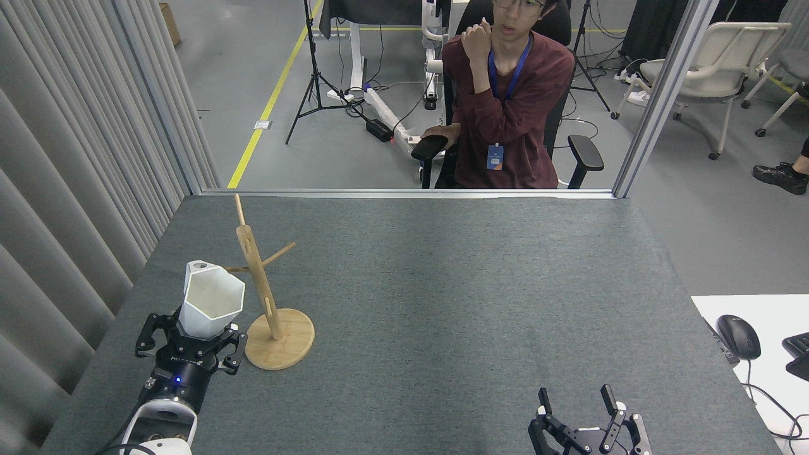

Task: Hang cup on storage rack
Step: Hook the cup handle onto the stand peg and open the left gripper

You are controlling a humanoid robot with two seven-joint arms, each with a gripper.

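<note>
**Operator:** Cup point(212, 306) is in my left gripper point(189, 341), held by its lower half with the six-sided mouth facing up. The small loop sits at the rim's far-left corner, about eleven o'clock.

**Spotter:** Where's the rack?

**Operator:** Rack point(268, 303) stands just beside the cup, at three o'clock from it, disc base flat on the table point(474, 303). Cup and post are apart; I see grey mat between them. One peg points to ten o'clock toward the cup, another to two o'clock, and one runs up past the top of the post.

**Spotter:** Right side?

**Operator:** Right gripper point(578, 414) is low at five o'clock on the table, fingers spread wide, holding nothing.

**Spotter:** Risks?

**Operator:** The loop is small and the pegs are thin, so a slightly off approach would hit the peg with the cup wall instead of threading it. That push could tip or slide the rack, since nothing steadies the base. From this height I can't really judge how high the loop is against the peg tip, so depth is my weak spot. Also the loop faces away from the post now; I'd likely need to turn the wrist first, and the cup could slip in the grip while turning.
</note>
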